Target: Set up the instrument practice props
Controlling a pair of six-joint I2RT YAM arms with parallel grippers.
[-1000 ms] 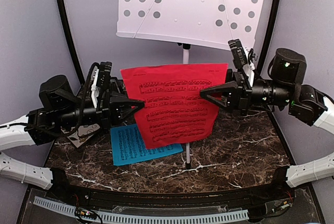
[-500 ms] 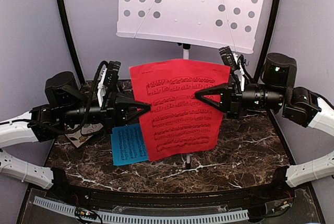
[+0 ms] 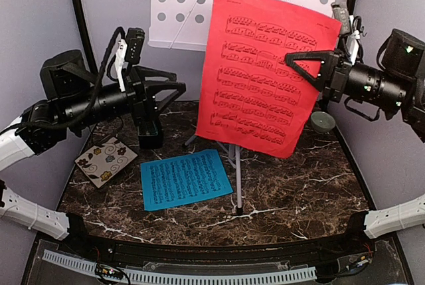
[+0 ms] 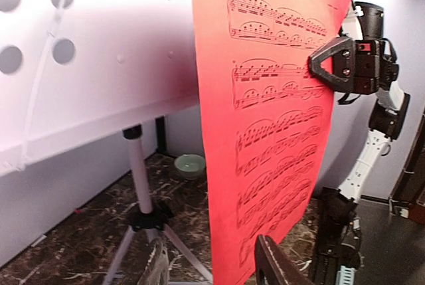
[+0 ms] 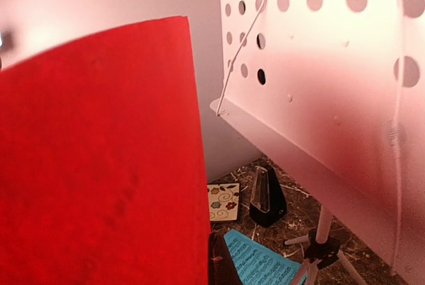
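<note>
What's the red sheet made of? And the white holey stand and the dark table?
The red sheet looks like thin matte paper: printed music, slightly curved. The white stand seems smooth painted metal or plastic, punched with round holes. The table looks like glossy dark marble with white veins, perhaps only a print.

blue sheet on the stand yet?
No, the blue sheet lies flat on the table, below the music stand.
</note>
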